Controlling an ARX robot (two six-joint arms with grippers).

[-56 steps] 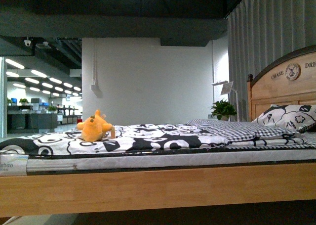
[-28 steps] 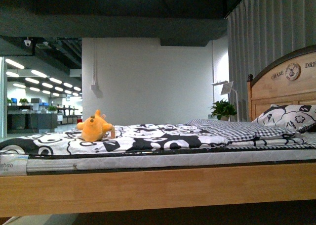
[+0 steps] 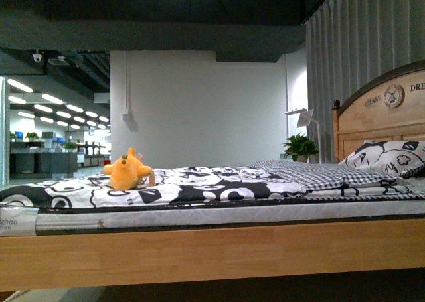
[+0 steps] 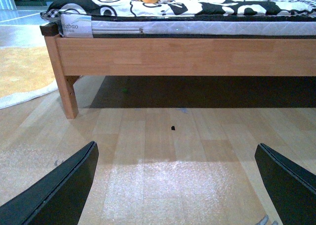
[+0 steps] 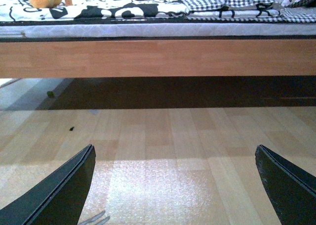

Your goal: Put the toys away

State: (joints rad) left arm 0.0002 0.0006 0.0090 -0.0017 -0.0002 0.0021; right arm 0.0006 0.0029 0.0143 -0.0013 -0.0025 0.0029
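The left gripper and the right gripper are hanging over the wood floor in front of the bed. Their fingers are spread wide and are holding nothing. The orange plush toy is sitting on the bed's black-and-white cover, at the foot end, far from the pillow. The headboard is showing "CHASE" and "DRE". A plant is standing behind the bed.

Plush toy: orange-yellow soft cloth, fuzzy, matt.
Bed frame: pale wood, smooth, faint satin sheen.
Bedspread: printed cloth, matt.
Mattress edge: white quilted fabric.
Floor: light wood boards, smooth, with a glossy glare patch on the near side.
Rug: yellow pile, rough, on the left.
Curtain: grey pleated cloth, matt.
Left gripper: fingers dark, smooth, matt.
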